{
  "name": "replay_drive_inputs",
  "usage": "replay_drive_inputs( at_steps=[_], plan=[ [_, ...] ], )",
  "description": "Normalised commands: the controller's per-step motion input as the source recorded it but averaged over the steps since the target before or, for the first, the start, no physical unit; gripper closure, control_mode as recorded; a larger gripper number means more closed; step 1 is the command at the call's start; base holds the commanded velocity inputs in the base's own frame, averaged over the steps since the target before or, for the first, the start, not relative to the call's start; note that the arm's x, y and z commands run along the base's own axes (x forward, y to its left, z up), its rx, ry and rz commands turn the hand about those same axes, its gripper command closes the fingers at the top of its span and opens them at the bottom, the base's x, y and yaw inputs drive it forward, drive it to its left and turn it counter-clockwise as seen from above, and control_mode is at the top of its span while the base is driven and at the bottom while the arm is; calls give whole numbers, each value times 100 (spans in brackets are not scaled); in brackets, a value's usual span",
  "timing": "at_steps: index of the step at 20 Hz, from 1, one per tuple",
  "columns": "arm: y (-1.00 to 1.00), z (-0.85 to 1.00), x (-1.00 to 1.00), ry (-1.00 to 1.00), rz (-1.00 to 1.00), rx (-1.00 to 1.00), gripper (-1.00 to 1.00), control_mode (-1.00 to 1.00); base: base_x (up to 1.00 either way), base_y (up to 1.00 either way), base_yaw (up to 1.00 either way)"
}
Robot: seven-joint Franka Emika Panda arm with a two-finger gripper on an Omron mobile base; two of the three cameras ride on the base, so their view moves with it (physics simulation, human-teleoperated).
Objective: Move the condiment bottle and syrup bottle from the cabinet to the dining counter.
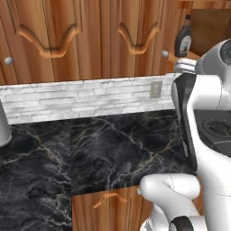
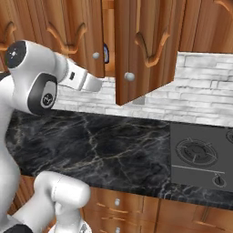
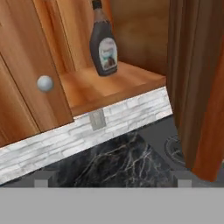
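The syrup bottle (image 3: 103, 43), brown with a dark cap and a pale label, stands upright on the shelf of the open cabinet (image 3: 113, 85). It also shows at the top right of the left base view as the syrup bottle (image 1: 183, 40). My gripper (image 3: 112, 183) is open, its two fingertips (image 3: 40, 183) set wide apart with nothing between them. It hangs below and short of the shelf, facing the bottle. The cabinet door (image 2: 141, 50) hangs open on the right side. The condiment bottle and the dining counter are out of view.
A closed cabinet door with a round silver knob (image 3: 45, 83) flanks the shelf on the left. Below run a white brick wall (image 1: 81, 97) with an outlet (image 1: 156, 89) and a black marble top (image 2: 104, 145). A stove (image 2: 200, 157) lies right, a grey canister (image 1: 3, 126) far left.
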Motion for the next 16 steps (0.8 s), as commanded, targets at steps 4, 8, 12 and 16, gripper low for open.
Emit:
replay_drive_inputs(
  at_steps=[4,8,12,16],
  plan=[
    [-1,24,83,33,-26,-30,-100,-100,0,0,0],
    [-31,7,50,24,-10,-34,-100,-100,0,0,0],
    [-51,0,22,11,0,-31,-100,-100,0,0,0],
    [-52,0,28,10,0,-29,-100,-100,0,0,0]
  ],
)
